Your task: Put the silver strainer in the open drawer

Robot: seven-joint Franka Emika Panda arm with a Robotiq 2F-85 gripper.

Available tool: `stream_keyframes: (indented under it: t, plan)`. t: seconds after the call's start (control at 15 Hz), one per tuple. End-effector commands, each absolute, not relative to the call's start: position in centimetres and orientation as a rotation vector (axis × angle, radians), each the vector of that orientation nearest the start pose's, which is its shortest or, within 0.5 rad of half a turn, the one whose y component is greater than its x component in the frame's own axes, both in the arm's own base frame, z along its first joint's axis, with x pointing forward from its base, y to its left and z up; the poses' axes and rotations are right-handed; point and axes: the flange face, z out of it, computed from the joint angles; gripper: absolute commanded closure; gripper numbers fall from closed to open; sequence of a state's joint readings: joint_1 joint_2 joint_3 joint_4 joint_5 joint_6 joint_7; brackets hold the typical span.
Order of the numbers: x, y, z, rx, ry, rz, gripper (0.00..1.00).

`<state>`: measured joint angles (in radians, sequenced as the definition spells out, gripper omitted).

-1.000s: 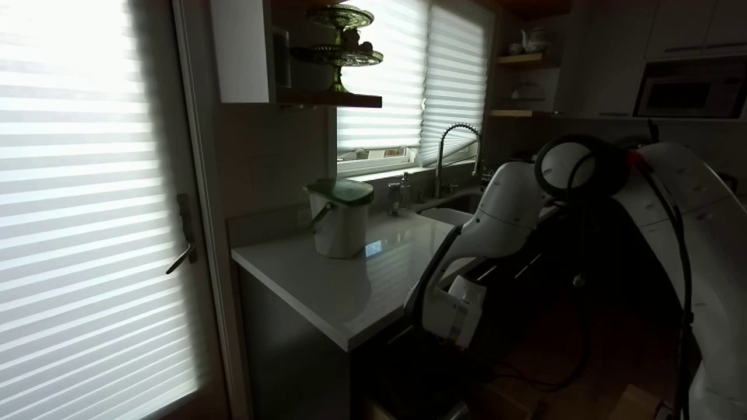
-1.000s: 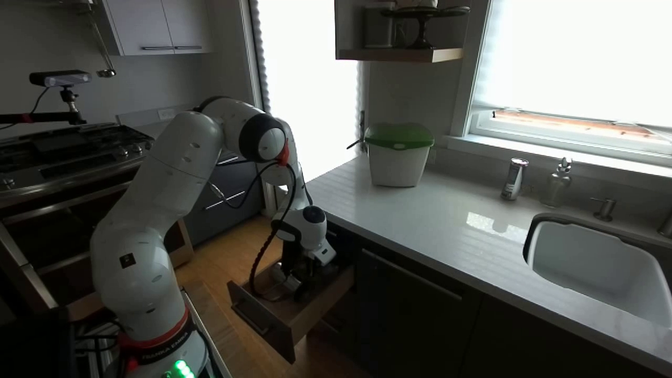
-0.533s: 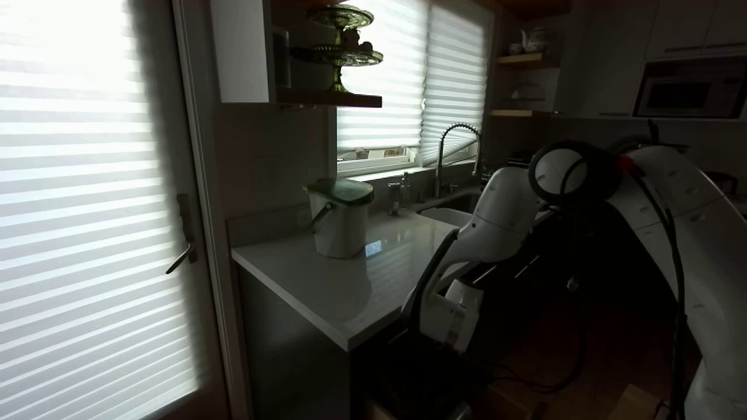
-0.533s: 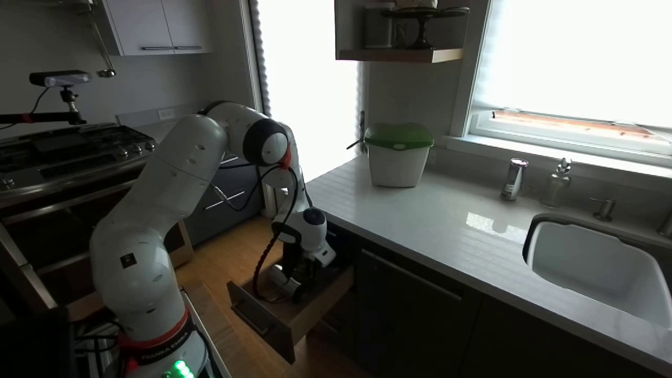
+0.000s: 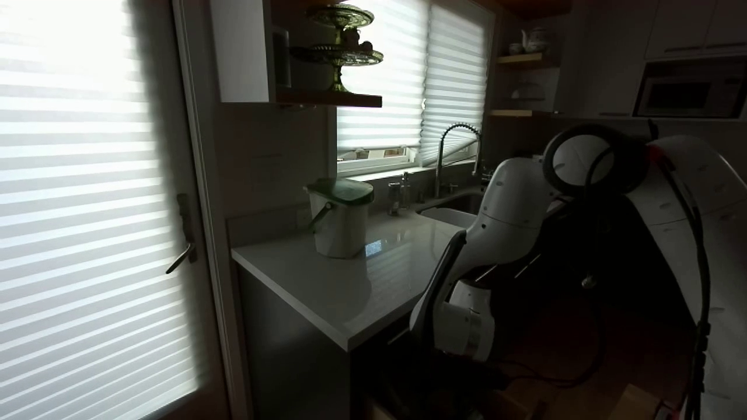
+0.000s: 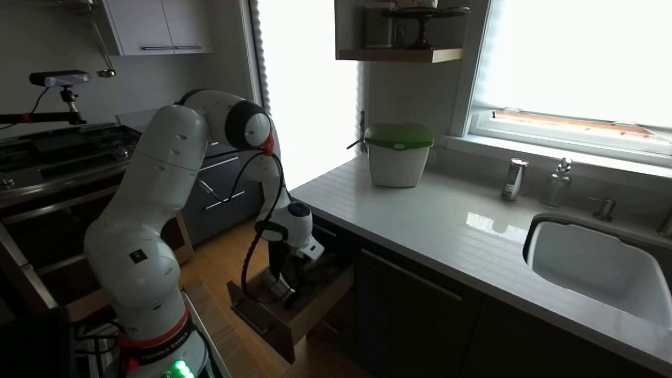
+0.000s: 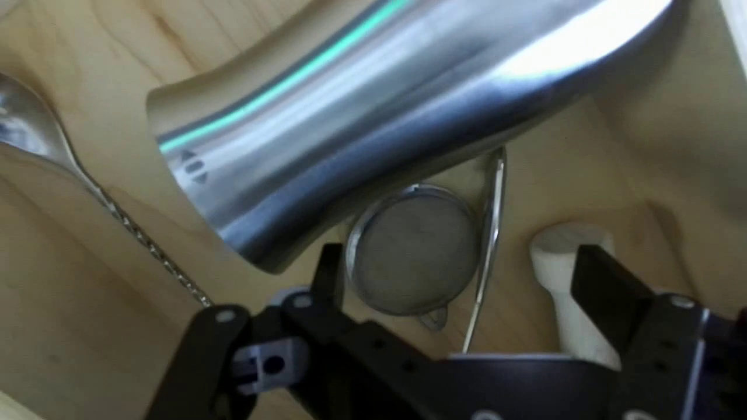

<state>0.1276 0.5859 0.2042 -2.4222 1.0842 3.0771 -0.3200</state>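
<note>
The strainer lies in the drawer. In the wrist view, a cylinder slants across just above the strainer; whether the two touch is unclear. A rod lies just to the strainer's right, a peg farther right, and a spoon well to the strainer's left.

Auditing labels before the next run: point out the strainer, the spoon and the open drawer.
Strainer (image 7: pixel 415 254): wrist view, middle of its round bowl, inside the rim.
Spoon (image 7: pixel 140 234): wrist view, on its twisted handle.
Open drawer (image 6: pixel 323 307): in an exterior view, on its outer side wall.
</note>
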Motion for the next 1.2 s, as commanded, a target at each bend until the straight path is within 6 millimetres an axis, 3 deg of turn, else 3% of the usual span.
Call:
stream_keyframes:
  t: [0.0, 0.27, 0.47, 0.53, 0.6, 0.8, 0.87, 1.13]
  plan:
    - [40.1, 9.2, 11.1, -2.942, 0.620, -0.119, 0.00]
    - [36.6, 9.0, 13.4, -3.050, 0.537, -0.164, 0.00]
    - [35.1, 7.6, 14.0, -3.142, 0.456, -0.180, 0.00]
    - [35.1, 7.3, 14.2, -3.168, 0.427, -0.206, 0.00]
    - [36.4, 7.3, 14.0, -3.205, 0.388, -0.233, 0.00]
    - [37.8, 7.4, 16.2, -3.240, 0.233, -0.292, 0.00]
    - [37.5, 7.1, 15.3, -3.223, 0.306, -0.288, 0.00]
    - [38.0, 7.7, 16.2, -3.234, 0.250, -0.332, 0.00]
